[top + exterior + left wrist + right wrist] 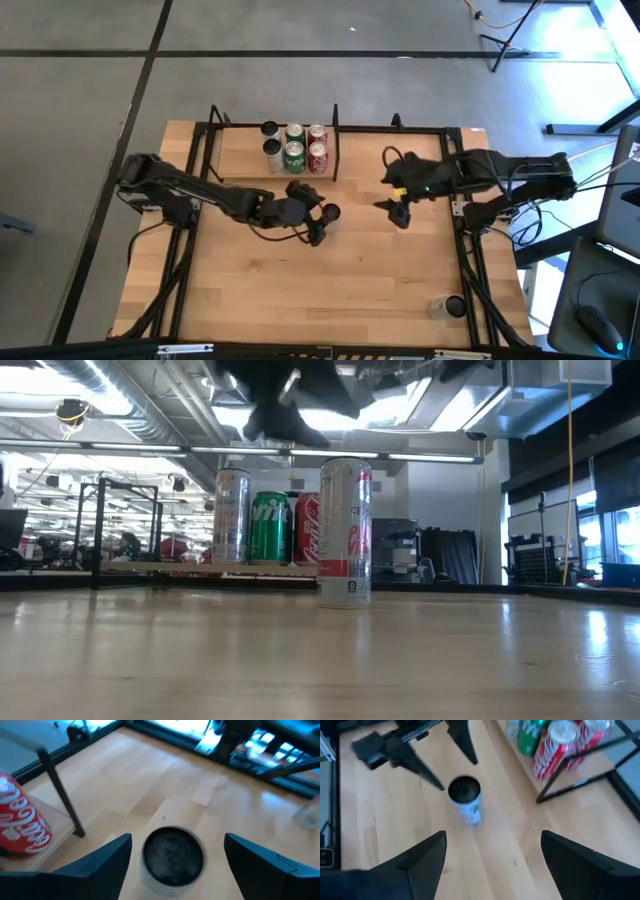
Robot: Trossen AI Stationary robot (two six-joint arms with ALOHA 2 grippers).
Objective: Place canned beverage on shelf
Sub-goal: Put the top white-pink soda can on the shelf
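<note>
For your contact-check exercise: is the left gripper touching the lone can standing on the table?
Apart. The left wrist view shows the left gripper open, bare table between each finger and the can.

Tall slim can (330,213) upright on table centre, off shelf; shelf (240,155) at far edge, six cans at its right end

Setting: robotics lab or test space, industrial-type. Evidence: wooden worktable (330,280) on a black metal frame, standing on a grey concrete floor (80,110) with dark seams; exposed ceiling ducts (130,410) and strip lighting in low view; tripod stand (505,40) and cables at the edges; computer mouse (598,325) on a side desk.
</note>
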